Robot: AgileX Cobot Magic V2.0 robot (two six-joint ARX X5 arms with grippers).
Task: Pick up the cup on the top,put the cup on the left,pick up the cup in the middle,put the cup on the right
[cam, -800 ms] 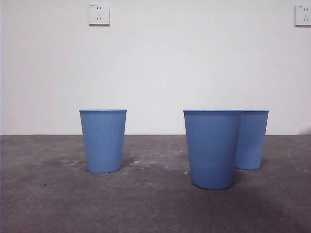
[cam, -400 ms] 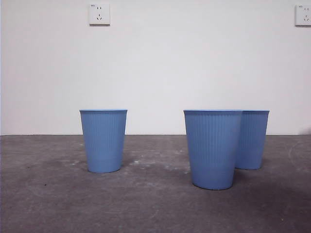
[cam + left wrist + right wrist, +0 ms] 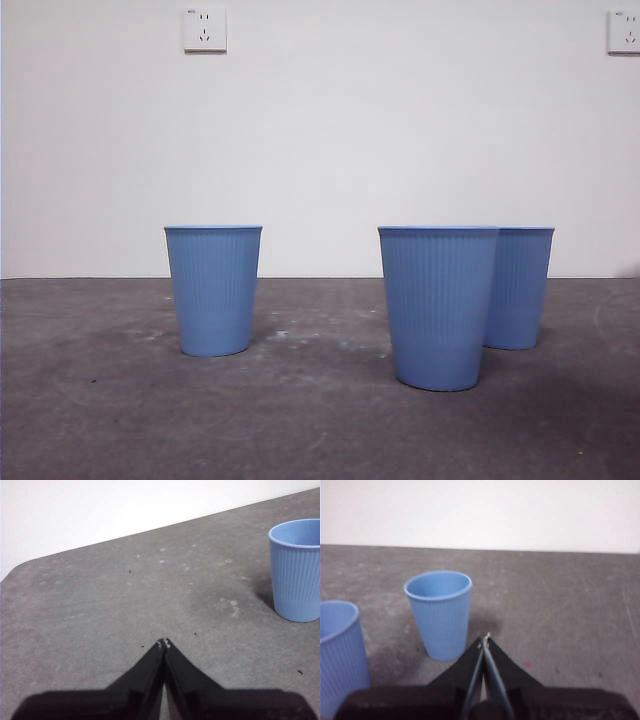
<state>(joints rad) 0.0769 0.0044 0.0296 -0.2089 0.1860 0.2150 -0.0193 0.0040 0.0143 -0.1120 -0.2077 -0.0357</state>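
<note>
A rough grey tabletop (image 3: 300, 420), mottled with pale scuffs and small dark specks, runs back to a plain white wall (image 3: 320, 140). Two white square wall sockets are mounted high on it, one at the left (image 3: 204, 29), one cut by the right edge (image 3: 624, 31).

From the front I see the rear cup (image 3: 522, 287) partly hidden behind the nearer cup (image 3: 437, 305); the right wall socket (image 3: 624, 30) is cut off.

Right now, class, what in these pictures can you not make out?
- Far right cup: front view, its left side hidden behind the middle cup.
- Cup: right wrist view, cut off by the picture's edge.
- Cup insides: front view looks level, so contents are unseen.
- Both arms: out of the front view.
</note>
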